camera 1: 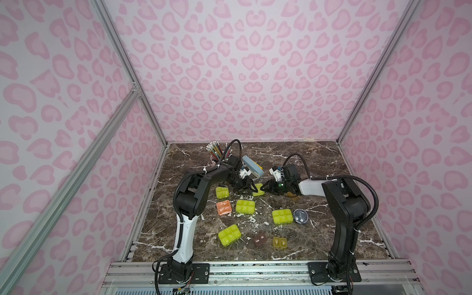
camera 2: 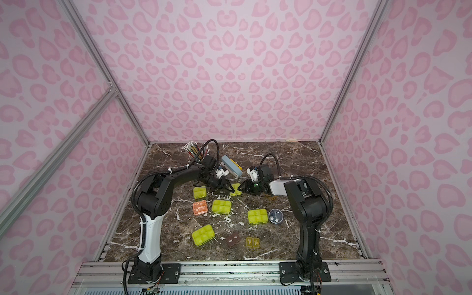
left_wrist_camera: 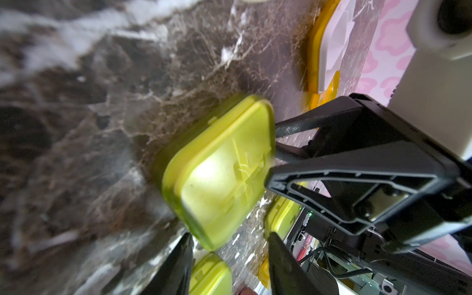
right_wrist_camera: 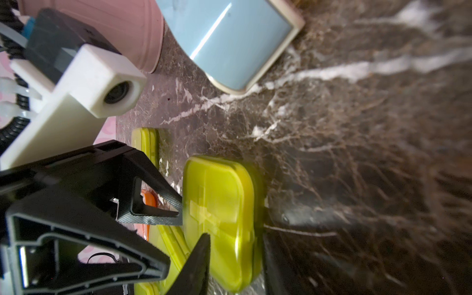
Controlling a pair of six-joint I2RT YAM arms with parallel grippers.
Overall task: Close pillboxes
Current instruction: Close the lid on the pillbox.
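Between the fingers of the right gripper (right_wrist_camera: 235,236), a small lime pillbox (right_wrist_camera: 219,199) is seen lying on the marble tabletop (right_wrist_camera: 357,127). Its lid appears to be down on its base, though the edges are blurred. The box is straddled by these fingers: one finger (right_wrist_camera: 196,268) is seen across the lid and the other is set by the box's far edge. The jaws are held partly apart, and whether the box is actually pinched cannot be told. On the side away from the right fingers, the box's edge is touched by a fingertip (right_wrist_camera: 166,220) of the left gripper (left_wrist_camera: 229,233). The left jaws are partly open and nothing is gripped by them; only a corner of the box is reached at their tips.

Just outside the left fingers, a second lime pillbox (camera 1: 222,192) is found. Nearer the robot's base than either set of fingers, a salmon pillbox (camera 1: 224,207), a six-cell lime pillbox (camera 1: 245,206), a round grey pillbox (camera 1: 300,216), a brown pillbox (camera 1: 260,239) and a yellow pillbox (camera 1: 280,242) are spread, apart from both grippers. Beyond the fingertips, toward the back wall, a blue-grey stapler (right_wrist_camera: 235,43) and a pink pencil cup (right_wrist_camera: 102,25) are placed. Behind the right fingers, an amber pillbox (left_wrist_camera: 313,63) is partly hidden.
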